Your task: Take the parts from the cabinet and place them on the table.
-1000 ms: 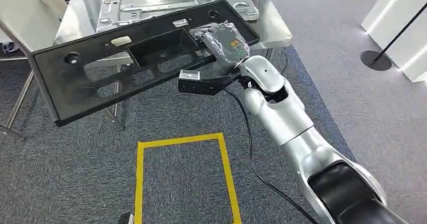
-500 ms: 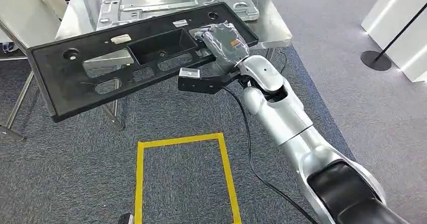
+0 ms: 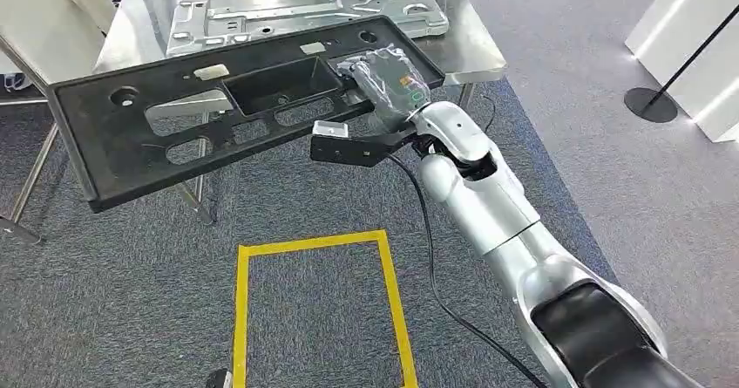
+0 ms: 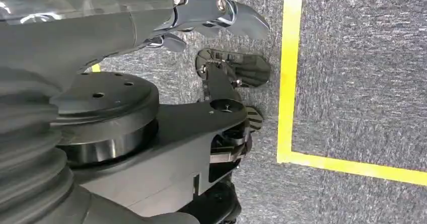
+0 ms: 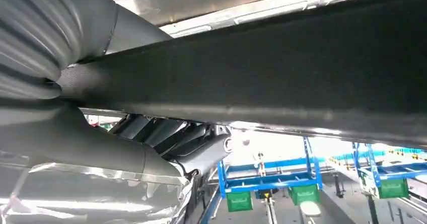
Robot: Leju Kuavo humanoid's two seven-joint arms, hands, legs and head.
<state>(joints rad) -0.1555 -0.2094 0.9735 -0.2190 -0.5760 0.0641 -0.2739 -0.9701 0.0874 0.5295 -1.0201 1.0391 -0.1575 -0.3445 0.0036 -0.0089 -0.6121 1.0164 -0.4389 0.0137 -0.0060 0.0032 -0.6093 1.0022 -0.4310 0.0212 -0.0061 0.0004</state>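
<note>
In the right wrist view the dark fingers [image 5: 166,133] curl up under the edge of the long black plastic panel [image 5: 282,68], with the grey thumb lying along the same edge, so the right hand [image 3: 383,74] grips the panel at its near right end. From the head view the hand, wrapped in a clear plastic cover, sits on top of the panel beside its deep rectangular recess, and the silver right arm [image 3: 488,196] reaches up to it from the lower right. The panel is held in the air, tilted, its right end over the front edge of the metal worktop [image 3: 475,52] and its left end hanging out past the worktop's legs above the grey carpet [image 3: 113,301]. A pale grey stamped metal plate [image 3: 296,9] lies flat on the worktop just behind the panel.

The left hand [image 4: 221,17] hangs over the carpet; its pale fingers [image 4: 241,17] are curled in with nothing in them. A yellow tape rectangle [image 3: 318,244] is marked on the carpet in front of the worktop. A black stanchion base [image 3: 649,105] stands well apart to the right.
</note>
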